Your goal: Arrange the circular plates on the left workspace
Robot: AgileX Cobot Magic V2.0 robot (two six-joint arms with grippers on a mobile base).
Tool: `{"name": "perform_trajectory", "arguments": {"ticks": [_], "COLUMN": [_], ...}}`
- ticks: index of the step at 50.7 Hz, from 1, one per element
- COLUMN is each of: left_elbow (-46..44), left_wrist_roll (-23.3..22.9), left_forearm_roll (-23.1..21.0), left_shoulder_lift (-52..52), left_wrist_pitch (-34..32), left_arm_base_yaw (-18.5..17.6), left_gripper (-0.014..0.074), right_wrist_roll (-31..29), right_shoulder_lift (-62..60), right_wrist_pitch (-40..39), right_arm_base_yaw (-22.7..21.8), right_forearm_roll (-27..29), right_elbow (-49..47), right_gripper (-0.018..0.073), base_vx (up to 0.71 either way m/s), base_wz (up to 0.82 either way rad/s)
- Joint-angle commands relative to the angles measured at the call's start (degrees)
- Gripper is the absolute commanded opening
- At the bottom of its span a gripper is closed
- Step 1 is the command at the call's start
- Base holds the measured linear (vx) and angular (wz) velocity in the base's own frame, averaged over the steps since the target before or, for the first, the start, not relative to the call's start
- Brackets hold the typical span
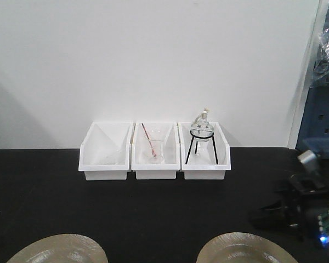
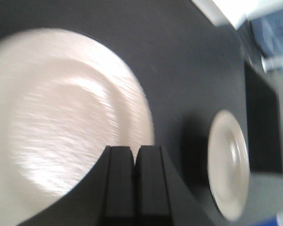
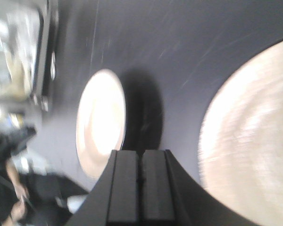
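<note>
While white bins [image 1: 154,164] stand behind, left plate [image 1: 60,249] and right plate [image 1: 244,249] lie apart

The countertop [image 1: 153,213] is matt black, with faint scuffs showing in the right wrist view. At its near edge the left plate [image 1: 59,250] and the right plate [image 1: 245,249] have glossy tan tops with soft highlights and fine streaks. Along the back edge, the white bins [image 1: 155,172] look like smooth, slightly shiny plastic. The flask [image 1: 202,125] is clear glass on a thin black wire stand [image 1: 189,149]. The left gripper [image 2: 134,153] and right gripper [image 3: 141,155] are smooth matt black.
</note>
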Motion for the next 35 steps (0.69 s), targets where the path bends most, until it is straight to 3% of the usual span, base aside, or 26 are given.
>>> {"name": "perform_trajectory", "arguments": {"ticks": [1, 6, 16, 27, 35], "left_elbow": [-1.9, -1.9, -1.9, -1.9, -1.9], "left_wrist_roll": [-0.9, -0.9, -0.9, -0.9, 2.7], "left_forearm_roll": [-0.5, 4.7, 12.2, 9.1, 6.1], "left_shoulder_lift": [-1.7, -1.7, -1.7, -0.9, 4.3], "left_wrist_pitch": [2.8, 1.6, 1.1, -0.2, 1.2], "left_arm_base_yaw": [6.8, 10.1, 10.2, 10.2, 9.7], "left_gripper": [0.0, 0.0, 0.0, 0.0023, 0.012], "right_wrist_roll": [-0.8, -1.5, -2.4, -3.7, -4.0], "right_shoulder_lift": [-2.7, -3.0, -3.1, -3.1, -3.1], "right_wrist_pitch": [5.1, 7.2, 5.4, 5.1, 4.9], "right_arm_base_yaw": [-5.1, -9.2, -10.3, -10.3, -10.3], "right_forearm_roll": [3.8, 3.8, 4.7, 4.7, 5.6], "right_elbow": [-1.7, -1.7, -1.7, -1.7, -1.7], "right_gripper": [-0.0004, -0.0004, -0.0004, -0.0004, -0.0004], "base_vx": [0.0, 0.0, 0.0, 0.0, 0.0], "base_wz": [0.0, 0.0, 0.0, 0.0, 0.0]}}
